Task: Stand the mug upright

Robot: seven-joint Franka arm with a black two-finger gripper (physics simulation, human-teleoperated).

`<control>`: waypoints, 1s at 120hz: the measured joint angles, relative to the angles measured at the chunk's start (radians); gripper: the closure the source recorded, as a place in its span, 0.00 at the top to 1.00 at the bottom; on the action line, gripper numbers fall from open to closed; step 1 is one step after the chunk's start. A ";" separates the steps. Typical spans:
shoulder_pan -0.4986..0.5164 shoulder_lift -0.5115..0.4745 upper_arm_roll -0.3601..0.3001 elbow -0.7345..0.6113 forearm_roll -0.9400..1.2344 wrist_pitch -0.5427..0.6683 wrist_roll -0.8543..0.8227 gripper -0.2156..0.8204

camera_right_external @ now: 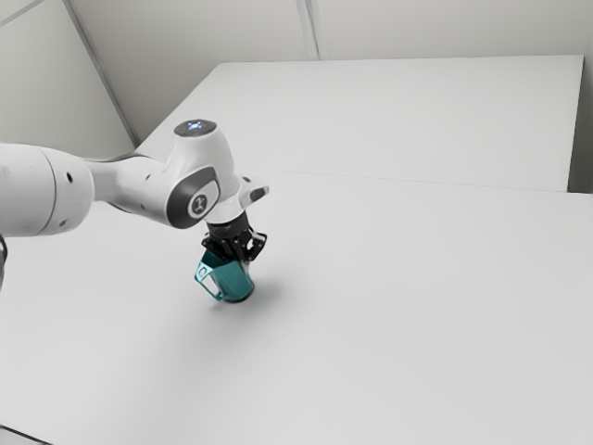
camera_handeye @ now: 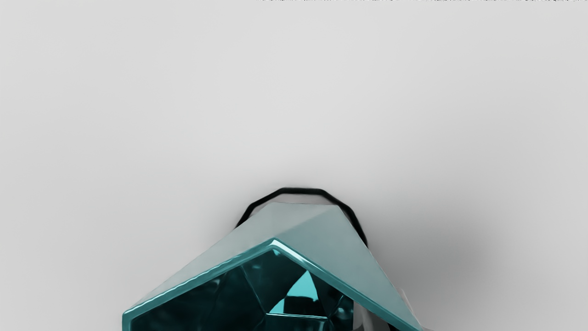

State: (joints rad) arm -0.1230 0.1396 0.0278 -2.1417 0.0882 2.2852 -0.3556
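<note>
Where the mug is: a glossy teal faceted mug [camera_right_external: 233, 279], tilted, at the exterior view's left.
Over its rim: the black two-finger gripper [camera_right_external: 237, 250], hiding part of it; whether apart, together or clamped, I cannot tell.
Near left corner: thin dark line [camera_right_external: 23, 434].
Surface: smooth white table [camera_right_external: 389, 306], soft shadow beside the mug.
Far side: pale walls [camera_right_external: 445, 28].

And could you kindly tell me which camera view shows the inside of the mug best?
The wrist view, because it looks past the teal rim of the mug at its dark, faceted inside. The exterior view shows mainly the outer wall, too side-on to make out the inside.
</note>
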 joint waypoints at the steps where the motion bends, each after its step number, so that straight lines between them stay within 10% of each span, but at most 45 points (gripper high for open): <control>1: 0.000 0.000 0.000 0.000 0.000 0.000 0.000 0.05; 44: -0.001 -0.095 -0.001 0.002 0.002 -0.047 0.001 0.64; 120: -0.030 -0.182 -0.006 0.301 0.008 -0.350 0.051 0.78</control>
State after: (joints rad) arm -0.1534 -0.0426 0.0220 -1.8408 0.0964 1.9347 -0.3048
